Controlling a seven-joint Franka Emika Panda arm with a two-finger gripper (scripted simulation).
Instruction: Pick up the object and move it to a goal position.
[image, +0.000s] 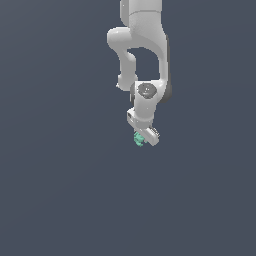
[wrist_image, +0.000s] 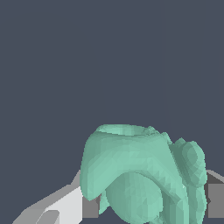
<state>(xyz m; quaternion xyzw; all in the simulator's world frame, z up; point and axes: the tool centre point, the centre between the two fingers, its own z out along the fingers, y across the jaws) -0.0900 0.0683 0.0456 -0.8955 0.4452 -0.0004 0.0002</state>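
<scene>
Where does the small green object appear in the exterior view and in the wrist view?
Exterior view: the green object is a tiny lump at the tip of the white gripper, near the picture's centre.
Wrist view: it fills much of the frame, between the gripper's fingers.
Shared landmark: the gripper's fingers around the object.

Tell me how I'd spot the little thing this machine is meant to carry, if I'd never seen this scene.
Find the white robot arm hanging down from the top of the exterior view, and follow it to the end effector at its lowest tip. There sits the object, a tiny lumpy blob between the fingers. It is the only teal-green thing against white metal and a plain dark grey background.
</scene>
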